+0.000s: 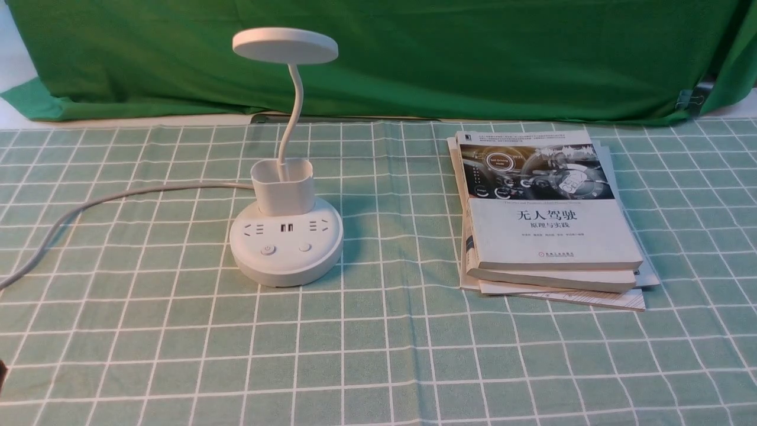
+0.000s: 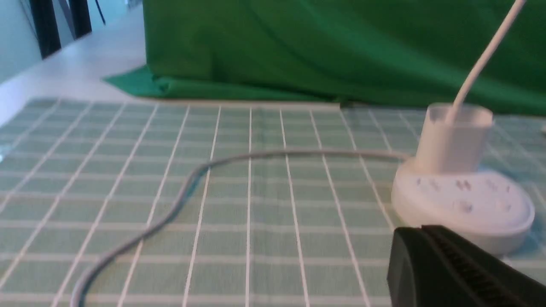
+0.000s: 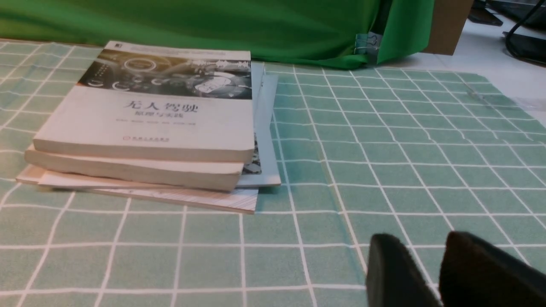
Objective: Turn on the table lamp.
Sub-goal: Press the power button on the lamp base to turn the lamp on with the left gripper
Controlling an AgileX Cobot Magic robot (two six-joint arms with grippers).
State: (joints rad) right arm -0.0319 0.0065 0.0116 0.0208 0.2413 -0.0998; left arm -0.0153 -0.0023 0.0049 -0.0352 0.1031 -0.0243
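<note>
The white table lamp (image 1: 286, 248) stands left of centre on the checked cloth. Its flat disc head (image 1: 285, 45) sits on a thin curved neck above a cup holder (image 1: 282, 186). No glow shows from the head. Two round buttons (image 1: 268, 249) sit at the front of the base, below the sockets. A grey cord (image 1: 118, 195) trails off to the left. In the left wrist view my left gripper (image 2: 420, 227) is shut and empty, well short of the lamp base (image 2: 463, 209). My right gripper (image 3: 420, 236) hovers over bare cloth with a narrow gap between its fingers.
A stack of books (image 1: 550, 213) lies to the right of the lamp, also seen as the stack (image 3: 145, 123) in the right wrist view. A green drape (image 1: 414, 59) hangs behind the table. The cord (image 2: 192, 179) curves across the cloth on the left.
</note>
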